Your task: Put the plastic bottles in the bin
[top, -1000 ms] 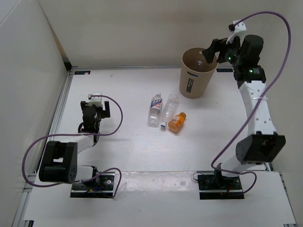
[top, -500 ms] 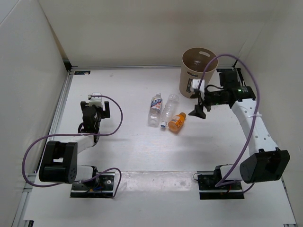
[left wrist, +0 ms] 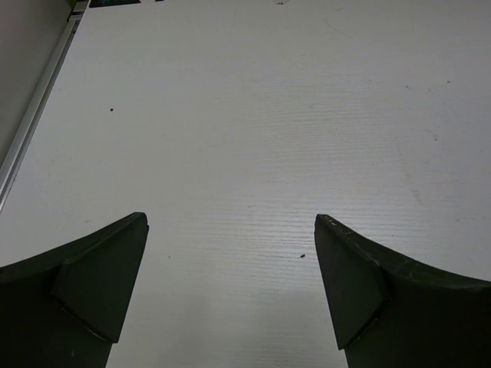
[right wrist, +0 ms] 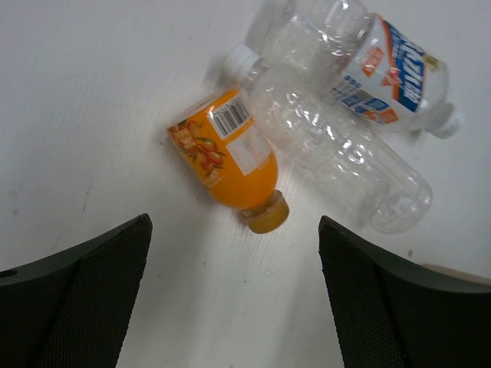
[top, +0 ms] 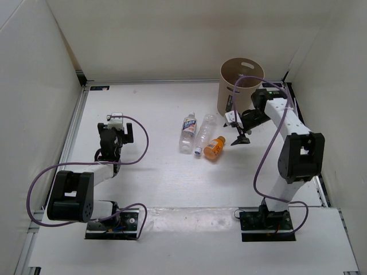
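Observation:
Three bottles lie together mid-table: a clear one with a white red-blue label, a plain clear one and a short orange one. The blue-label bottle is in view. The tan bin stands upright at the back right. My right gripper is open and empty, low just right of the orange bottle. In the right wrist view the orange bottle, plain clear bottle and labelled bottle lie ahead of the open right gripper. My left gripper is open and empty over bare table, as the left wrist view shows.
White walls enclose the table on the left, back and right. A metal rail runs along the left edge. The right arm's purple cable loops in front of the bin. The bin stands just behind the right gripper.
My right gripper has swung from above the bin's mouth down and to the left, ending low beside the orange bottle. The left arm and the three bottles have not moved.

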Robot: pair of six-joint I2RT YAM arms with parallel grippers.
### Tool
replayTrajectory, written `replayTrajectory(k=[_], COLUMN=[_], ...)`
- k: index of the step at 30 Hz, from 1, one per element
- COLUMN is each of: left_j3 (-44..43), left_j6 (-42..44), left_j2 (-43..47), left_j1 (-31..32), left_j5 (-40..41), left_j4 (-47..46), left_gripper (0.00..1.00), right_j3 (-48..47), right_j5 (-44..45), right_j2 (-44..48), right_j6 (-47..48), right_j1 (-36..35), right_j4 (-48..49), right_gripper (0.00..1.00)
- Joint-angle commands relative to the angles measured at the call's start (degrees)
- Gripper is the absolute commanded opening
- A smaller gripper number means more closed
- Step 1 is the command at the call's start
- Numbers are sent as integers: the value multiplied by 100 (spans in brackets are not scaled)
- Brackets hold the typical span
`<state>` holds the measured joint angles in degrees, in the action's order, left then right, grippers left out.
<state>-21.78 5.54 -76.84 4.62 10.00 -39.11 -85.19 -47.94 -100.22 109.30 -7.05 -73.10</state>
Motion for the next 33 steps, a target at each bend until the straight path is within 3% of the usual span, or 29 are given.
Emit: replayTrajectory(k=[1,20,33], left_j3=[86,121,104], left_j6=[-35,-18,-44], left_j2=[46,46,46], left_j1=[-31,-32,-40], left_j5=[-77,-95,-121], left_j4=[-167,-202,-184], left_gripper=[100,100,100], right_j3=[-43,600,574], right_j5=[241,926,2016], right_j2=[-58,-322,-920], right_j6=[2017,-240,-1357], right_j1=[-269,-1237,-1623], right_j4=[-1428,1146,2087], right_gripper=[90,90,90])
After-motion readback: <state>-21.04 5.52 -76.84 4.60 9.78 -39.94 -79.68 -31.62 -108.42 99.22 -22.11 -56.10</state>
